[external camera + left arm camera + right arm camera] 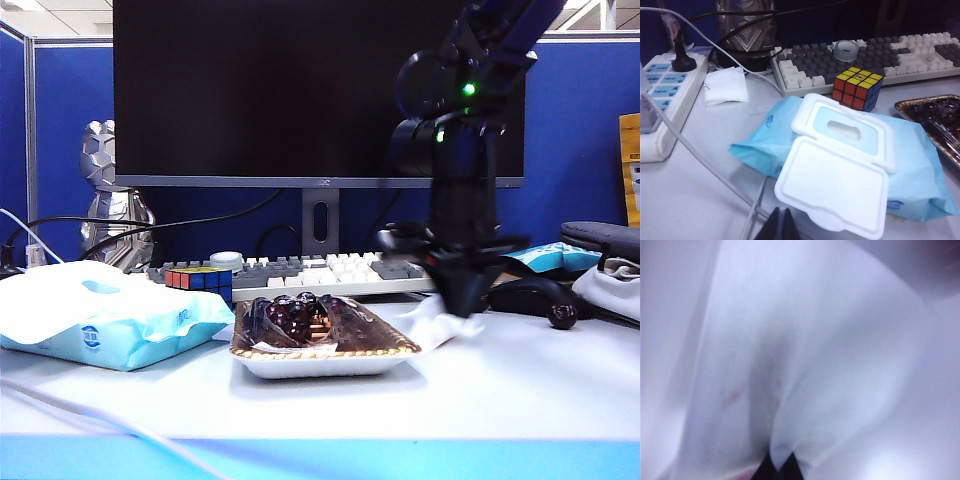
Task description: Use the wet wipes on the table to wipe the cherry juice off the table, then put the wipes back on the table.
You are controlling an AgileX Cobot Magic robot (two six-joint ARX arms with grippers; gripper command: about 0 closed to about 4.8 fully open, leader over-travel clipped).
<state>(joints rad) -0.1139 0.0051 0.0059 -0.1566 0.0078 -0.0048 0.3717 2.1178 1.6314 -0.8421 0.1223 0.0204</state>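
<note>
Fingertips of the right gripper (466,305) come together at the table (520,390) in the exterior view, pinched on the wet wipes (437,322), a thin limp white sheet that bunches under the black fingers just right of the food tray (320,362). The tray is a shallow white dish with a gold-patterned rim, holding dark glossy cherries (293,315). The table top is smooth and white with a light-blue front edge. On the left lies a soft light-blue wipes packet (100,315), and behind it a cube puzzle (200,279) stands before a grey and white keyboard (300,270). No cherry juice can be made out from this angle.

Left wrist view: the left gripper (781,226) shows only as two dark tips pressed together, touching nothing, in front of the packet (910,165), whose stiff white flap (832,190) is hinged open over an oval slot. The cube (857,88) stands beside the keyboard (880,57), on which a roll of clear tape (846,50) rests. A white power strip (662,100) lies at the side.

Right wrist view: the gripper's (778,465) dark tips meet, clamped on the sheet (805,350), which fills the blurred picture in soft folds. Faint pinkish smears of cherry juice (731,397) mark the fabric.
</note>
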